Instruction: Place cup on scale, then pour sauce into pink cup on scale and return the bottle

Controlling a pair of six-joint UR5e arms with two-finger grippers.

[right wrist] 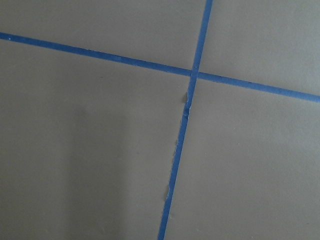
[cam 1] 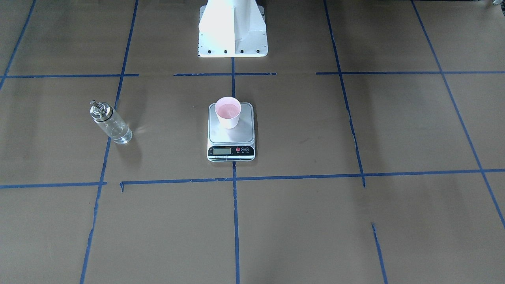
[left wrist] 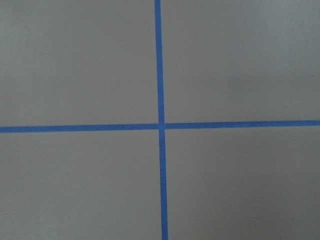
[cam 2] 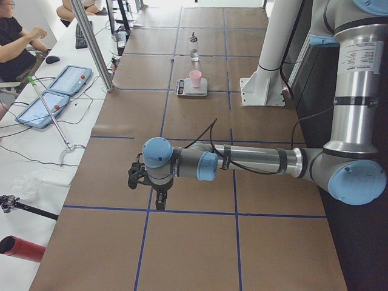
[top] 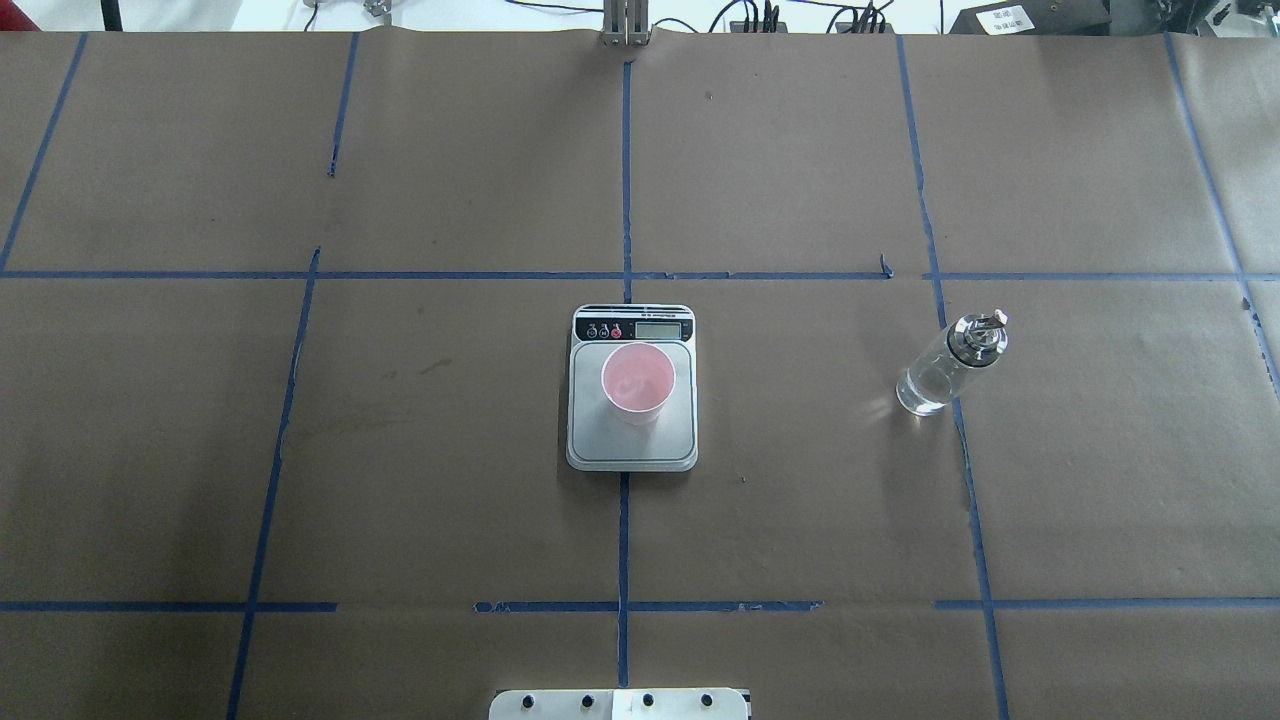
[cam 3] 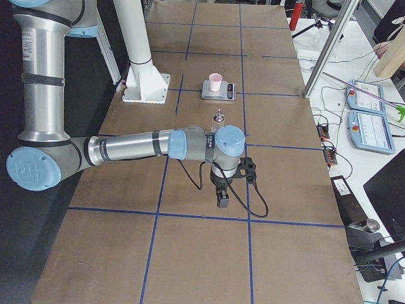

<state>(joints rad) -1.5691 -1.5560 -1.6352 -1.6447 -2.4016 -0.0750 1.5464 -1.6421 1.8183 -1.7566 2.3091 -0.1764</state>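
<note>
Cup: We see the pink cup (cam 1: pixel 228 112) standing upright on the silver plate of the scale (cam 1: pixel 231 136), roughly in the middle of the plate and narrower than it. Its inside looks pink with a faint sheen; we cannot tell whether there is liquid in it.

Scale: It lies flat on the table (cam 1: pixel 355 221), on a line of blue tape (cam 1: pixel 235 205) that runs out from the robot base (cam 1: pixel 232 31). Its black strip with the display and buttons faces away from the base. We cannot read the display.

Bottle: The clear glass bottle (cam 1: pixel 110 124) stands upright on the table on the robot's right side, well apart from the scale and just beside another tape line. Its metal cap and spout are on top.

Sauce: The sauce is barely visible through the glass, so we cannot judge its level.

Left gripper: The left gripper (cam 2: pixel 160 199) points down over the table near a tape crossing, well apart from the scale. It holds nothing that we can see, and we cannot tell whether its fingers are apart or together. Its wrist camera shows only table and crossed tape.

Right gripper: The right gripper (cam 3: pixel 222 197) also points down above a tape line, well apart from the bottle. Here too we cannot tell how the fingers stand.
</note>
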